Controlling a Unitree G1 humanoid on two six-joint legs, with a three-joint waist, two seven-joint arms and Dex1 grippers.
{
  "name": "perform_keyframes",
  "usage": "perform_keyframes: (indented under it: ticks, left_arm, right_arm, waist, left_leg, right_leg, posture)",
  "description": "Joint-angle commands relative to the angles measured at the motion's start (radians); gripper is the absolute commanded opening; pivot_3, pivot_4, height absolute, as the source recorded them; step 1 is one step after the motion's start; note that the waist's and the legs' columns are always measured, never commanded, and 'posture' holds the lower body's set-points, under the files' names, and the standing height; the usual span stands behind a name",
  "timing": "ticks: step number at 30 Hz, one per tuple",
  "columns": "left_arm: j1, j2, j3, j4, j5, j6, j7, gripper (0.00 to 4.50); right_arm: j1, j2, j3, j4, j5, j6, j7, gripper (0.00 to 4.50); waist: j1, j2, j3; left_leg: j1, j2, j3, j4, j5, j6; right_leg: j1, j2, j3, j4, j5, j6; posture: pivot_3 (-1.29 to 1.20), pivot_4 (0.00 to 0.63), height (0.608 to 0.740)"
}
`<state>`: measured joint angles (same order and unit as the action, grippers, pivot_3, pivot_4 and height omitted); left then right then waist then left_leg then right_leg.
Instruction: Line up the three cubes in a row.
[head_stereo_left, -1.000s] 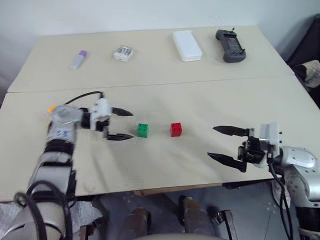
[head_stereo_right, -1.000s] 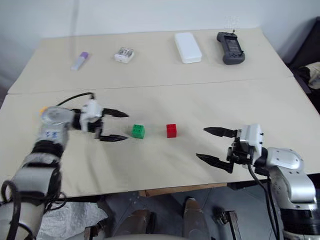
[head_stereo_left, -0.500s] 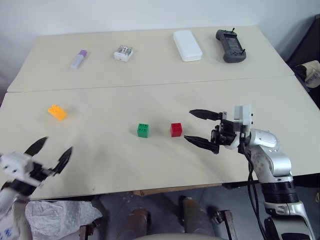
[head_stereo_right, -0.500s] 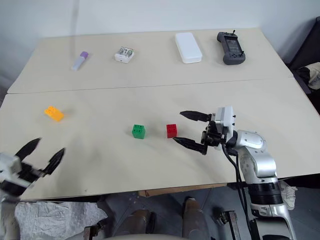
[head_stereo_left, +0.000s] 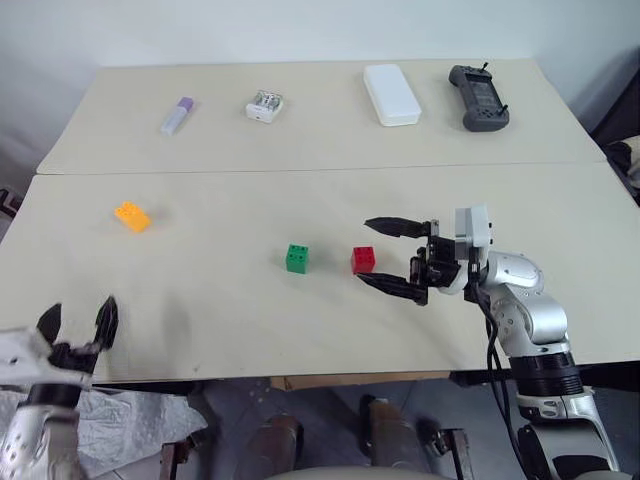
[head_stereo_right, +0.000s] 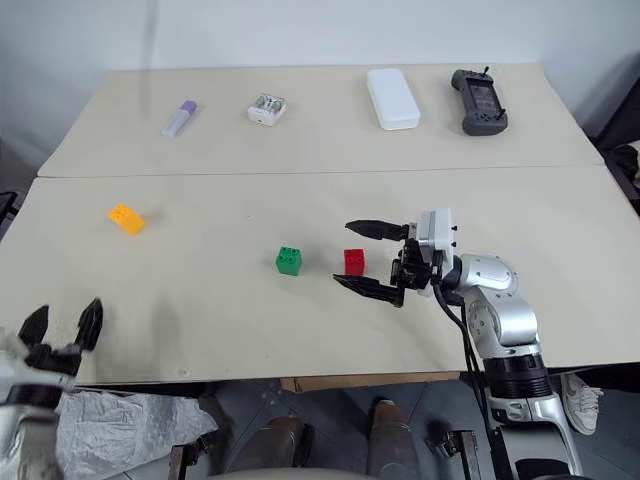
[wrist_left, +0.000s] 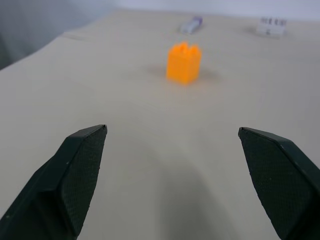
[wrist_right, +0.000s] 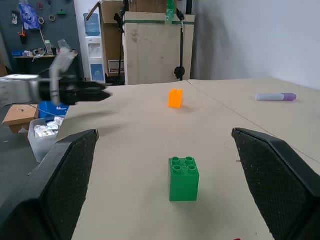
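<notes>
Since a second ago your left gripper (head_stereo_left: 78, 325) has pulled away from the green cube (head_stereo_left: 297, 258), where it hovered just beside it, and now sits at the near left edge of the table (head_stereo_left: 300, 130), well apart from all three cubes. Your right gripper (head_stereo_left: 390, 254) has slid in from the right and now reaches level toward the left, its fingers spread wide and holding nothing. The red cube (head_stereo_left: 364, 260) stands below its fingertips, roughly in line with the gap between them and not touching either one.

The left gripper points forward over the tabletop, jaws fully apart and empty. The orange-yellow cube (wrist_left: 184, 62) lies straight ahead of it, well beyond its fingertips. The green cube stands just past the red one as seen from the right gripper, the two close together in a line; the orange-yellow one lies far beyond them.
</notes>
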<state>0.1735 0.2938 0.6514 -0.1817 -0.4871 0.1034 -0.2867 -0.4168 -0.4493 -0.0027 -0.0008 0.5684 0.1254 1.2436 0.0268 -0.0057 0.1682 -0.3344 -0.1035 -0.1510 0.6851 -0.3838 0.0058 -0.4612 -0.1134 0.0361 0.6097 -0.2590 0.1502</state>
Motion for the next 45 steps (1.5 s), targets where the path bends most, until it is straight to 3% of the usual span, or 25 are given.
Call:
perform_keyframes:
  ticks: [1, 5, 9, 13, 20, 31, 34, 42, 45]
  left_arm:
    - [-0.145, 0.005, -0.062, -0.078, 0.091, 0.132, 0.229, 4.49]
    - [-0.319, -0.04, -0.176, -0.063, 0.217, 0.265, 0.429, 4.49]
    - [-0.445, -0.103, -0.172, -0.011, 0.259, 0.311, 0.585, 4.49]
    - [-0.547, -0.106, -0.203, 0.12, 0.323, 0.283, 0.651, 4.49]
    - [-0.648, -0.119, -0.161, 0.272, 0.313, 0.235, 0.724, 4.49]
    - [-0.806, -0.053, -0.164, 0.565, 0.338, 0.098, 0.756, 4.49]
    - [-0.808, -0.053, -0.162, 0.574, 0.325, 0.116, 0.756, 3.9]
    - [-0.792, -0.032, -0.182, 0.573, 0.327, 0.109, 0.694, 1.45]
    - [-0.764, 0.018, -0.203, 0.571, 0.277, 0.107, 0.512, 1.45]
  right_arm:
    - [0.006, -0.004, -0.013, -0.026, -0.001, -0.025, 0.001, 4.5]
    - [0.019, -0.005, -0.012, -0.036, -0.007, -0.037, -0.001, 4.5]
    - [0.036, -0.003, -0.011, -0.056, -0.008, -0.037, -0.014, 4.5]
    - [0.052, -0.002, -0.014, -0.068, -0.01, -0.034, -0.035, 4.5]
    - [0.054, -0.006, -0.02, -0.069, -0.011, -0.032, -0.056, 4.5]
    - [0.068, -0.003, -0.02, -0.079, -0.013, -0.039, -0.077, 4.5]
    - [0.077, -0.006, -0.024, -0.083, -0.012, -0.041, -0.08, 4.5]
    - [0.091, -0.01, -0.035, -0.082, -0.013, -0.06, -0.099, 4.5]
    - [0.105, -0.018, -0.042, -0.089, -0.014, -0.066, -0.106, 4.5]
  waist:
    - [-0.002, 0.0, 0.0]
    - [-0.003, -0.001, -0.001]
    - [-0.012, -0.001, -0.001]
    - [-0.014, -0.001, -0.001]
    - [-0.008, -0.001, -0.001]
    - [-0.005, -0.002, -0.001]
    - [-0.006, -0.002, -0.001]
    - [-0.005, -0.002, -0.001]
    - [-0.006, -0.002, -0.001]
  left_leg:
    - [0.0, 0.0, 0.0, 0.0, 0.0, 0.0]
    - [0.0, -0.001, 0.0, 0.0, 0.0, 0.0]
    - [-0.001, 0.0, 0.0, 0.0, 0.0, 0.0]
    - [-0.001, 0.0, 0.001, 0.0, 0.0, 0.0]
    - [-0.001, -0.001, 0.0, 0.001, 0.0, 0.0]
    - [-0.001, -0.002, 0.0, 0.002, 0.0, 0.0]
    - [-0.001, -0.002, 0.0, 0.002, 0.0, 0.0]
    - [-0.001, -0.002, 0.0, 0.002, 0.0, 0.0]
    - [-0.001, -0.002, 0.0, 0.002, 0.0, 0.0]
  right_leg:
    - [0.0, 0.0, 0.0, 0.001, 0.0, 0.0]
    - [0.0, 0.0, 0.0, 0.002, 0.0, 0.0]
    - [-0.001, 0.0, 0.0, 0.001, 0.0, 0.0]
    - [-0.001, 0.001, 0.0, 0.001, 0.0, 0.0]
    - [-0.001, 0.0, 0.0, 0.002, 0.0, 0.0]
    - [-0.001, -0.001, -0.001, 0.003, 0.001, 0.001]
    - [-0.001, 0.0, -0.001, 0.002, 0.001, 0.001]
    - [-0.001, -0.001, -0.001, 0.003, 0.001, 0.001]
    - [-0.001, 0.0, -0.001, 0.003, 0.001, 0.001]
  posture:
    - [0.0, 0.15, 0.74]
    - [0.0, 0.15, 0.74]
    - [0.0, 0.15, 0.74]
    - [0.0, 0.15, 0.74]
    - [0.0, 0.15, 0.74]
    - [0.0, 0.15, 0.74]
    - [0.0, 0.15, 0.74]
    - [0.0, 0.15, 0.74]
    - [0.0, 0.15, 0.74]
